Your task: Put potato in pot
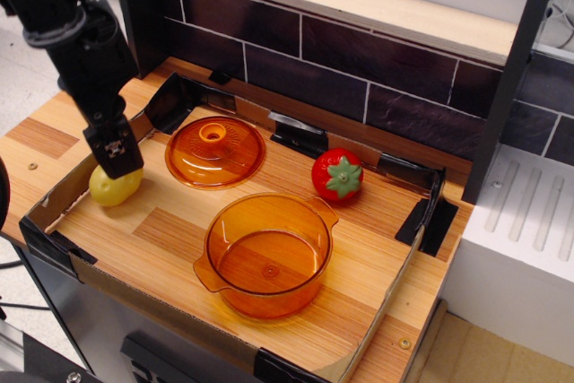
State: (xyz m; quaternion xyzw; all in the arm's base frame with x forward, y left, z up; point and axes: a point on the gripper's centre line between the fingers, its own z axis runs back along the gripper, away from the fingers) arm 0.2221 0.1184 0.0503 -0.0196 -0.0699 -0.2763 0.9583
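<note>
The pale-yellow potato (112, 188) lies at the left end of the wooden tray floor, its upper part hidden by my gripper. My black gripper (117, 163) hangs right over the potato, its tip at the potato's top; I cannot tell whether the jaws are open or shut. The translucent orange pot (265, 253) stands empty in the middle front of the tray, to the right of the potato and apart from it.
A flat orange lid with a knob (214, 151) lies behind the pot. A red toy strawberry (337, 175) stands at the back right. A low cardboard rim (67, 183) borders the tray. A dark tiled wall (359, 69) rises behind.
</note>
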